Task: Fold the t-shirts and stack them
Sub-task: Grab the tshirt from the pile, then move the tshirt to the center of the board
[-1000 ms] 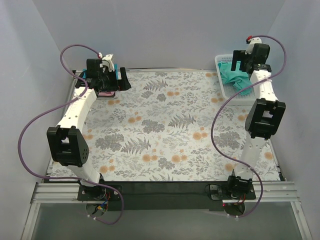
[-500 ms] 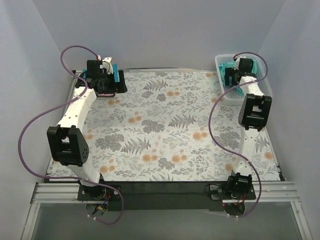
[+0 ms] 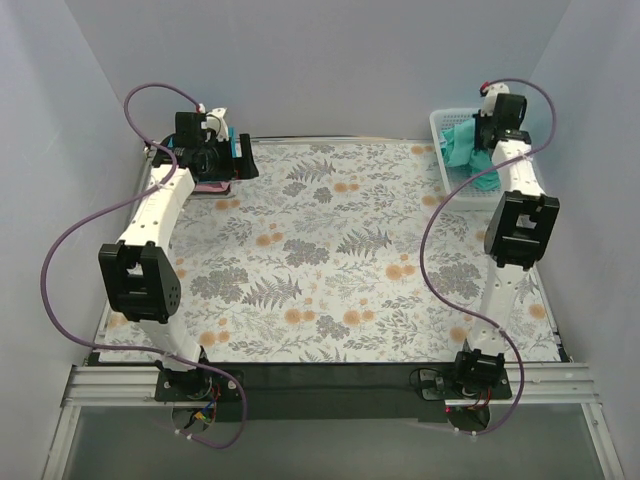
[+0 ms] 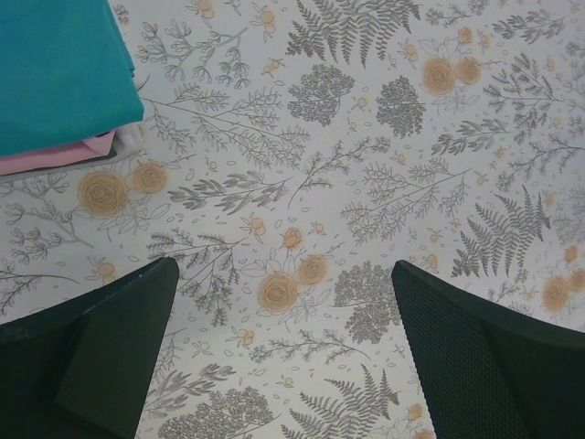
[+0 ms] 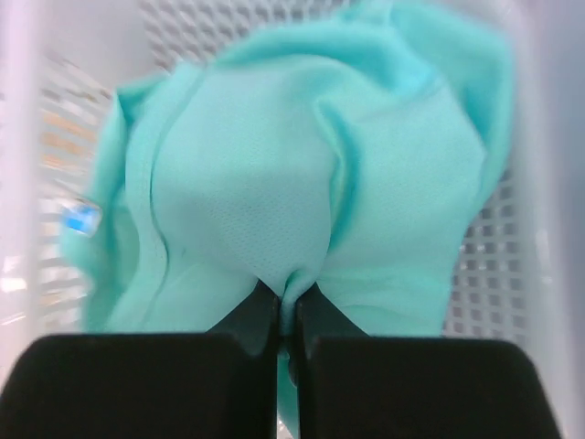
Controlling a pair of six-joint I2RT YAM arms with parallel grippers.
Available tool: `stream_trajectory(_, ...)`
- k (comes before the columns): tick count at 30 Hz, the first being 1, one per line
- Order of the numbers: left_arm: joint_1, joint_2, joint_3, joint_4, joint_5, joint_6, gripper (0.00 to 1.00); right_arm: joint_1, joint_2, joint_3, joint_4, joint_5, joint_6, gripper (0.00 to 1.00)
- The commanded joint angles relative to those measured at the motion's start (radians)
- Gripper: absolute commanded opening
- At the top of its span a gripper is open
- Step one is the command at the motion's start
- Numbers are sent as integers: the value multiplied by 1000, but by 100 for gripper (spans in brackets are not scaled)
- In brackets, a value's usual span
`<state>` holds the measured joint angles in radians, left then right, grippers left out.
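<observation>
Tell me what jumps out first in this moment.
The right gripper pinches a fold of the sea-green t-shirt in the white mesh basket at the far right corner. At the far left, the left gripper hangs open beside the folded teal-blue t-shirt lying on the pink t-shirt, over the floral tablecloth.

The sea-green shirt [image 5: 302, 183] is bunched up loose in the white mesh basket [image 5: 498, 265], with one fold pinched by the right gripper [image 5: 287, 311]. The darker teal-blue shirt [image 4: 55, 64] lies folded flat on the pink one [image 4: 55, 157] (only its edge peeks out) at the table [image 4: 366, 183] corner.
</observation>
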<state>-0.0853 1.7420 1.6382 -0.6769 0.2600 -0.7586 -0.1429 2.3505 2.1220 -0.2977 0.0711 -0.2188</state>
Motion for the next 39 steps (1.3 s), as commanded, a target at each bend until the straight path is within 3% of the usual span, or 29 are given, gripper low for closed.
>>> stream_trajectory(1,12,4,57,-18,100,5,98,2,-287,6,65,-167,50,1)
stream_trajectory(4,19,24,78,-13,151,-8,98,12,-417,-48,66,-374,50,1)
stream_trajectory(10,73,40,121,28,242,-62,96,84,-637,-180,80,-571,75,1)
stream_trajectory(13,84,42,141,37,297,-64,95,153,-746,-259,92,-585,68,1)
stream_trajectory(19,127,-34,74,76,386,-31,95,368,-970,-574,181,-522,47,1)
stream_trajectory(24,128,-117,-61,109,439,8,94,534,-984,-859,248,-482,84,1)
stream_trajectory(28,128,-148,-151,119,439,13,92,603,-862,-913,289,-475,143,1)
stream_trajectory(31,128,-174,-205,119,456,30,88,673,-743,-861,289,-511,205,1)
stream_trajectory(32,128,-185,-224,123,472,36,87,686,-675,-838,289,-527,213,16)
stream_trajectory(34,128,-222,-261,129,496,48,87,703,-636,-798,289,-544,232,34)
stream_trajectory(35,128,-234,-300,131,524,70,87,701,-628,-783,282,-553,223,58)
stream_trajectory(36,127,-258,-319,131,542,87,86,698,-628,-765,260,-539,184,69)
stream_trajectory(38,105,-278,-372,129,551,145,86,678,-643,-703,151,-511,113,80)
stream_trajectory(39,99,-286,-388,129,547,163,85,639,-655,-691,109,-517,96,80)
